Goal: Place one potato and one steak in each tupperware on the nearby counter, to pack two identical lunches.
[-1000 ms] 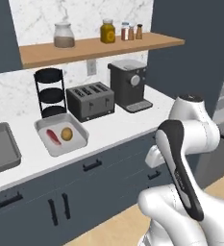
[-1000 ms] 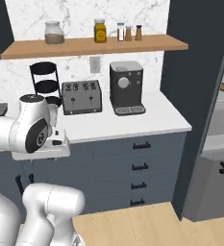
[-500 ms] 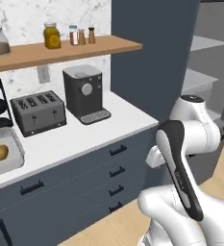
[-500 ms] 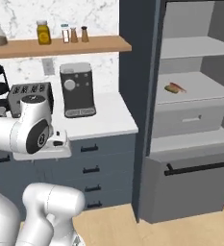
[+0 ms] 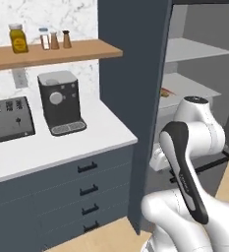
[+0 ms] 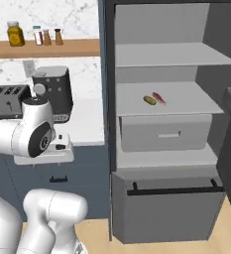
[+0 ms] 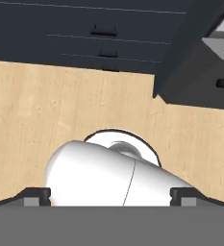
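Observation:
One potato [image 6: 149,99] and one steak [image 6: 159,97] lie side by side on the middle shelf of an open fridge. The white counter [image 5: 62,147] runs to the left of that fridge, and it also appears behind my arm as the counter [image 6: 89,124]. The tupperware is out of view. My gripper [image 7: 111,197] points down at the wooden floor, folded in close to my body. Its fingertips [image 7: 36,196] stand wide apart with nothing between them, so it is open.
A black coffee machine [image 5: 61,102] and a toaster [image 5: 5,120] stand on the counter under a wooden shelf [image 5: 52,51] with jars. A dark cabinet wall [image 5: 130,98] separates counter from shelves. Below the shelves are a grey drawer [image 6: 164,133] and a lower door with a bar handle [image 6: 174,190].
The whole picture has swept to the right, so the base has moved. A grey tray on the counter left the view and the open fridge came in. The gripper stays open.

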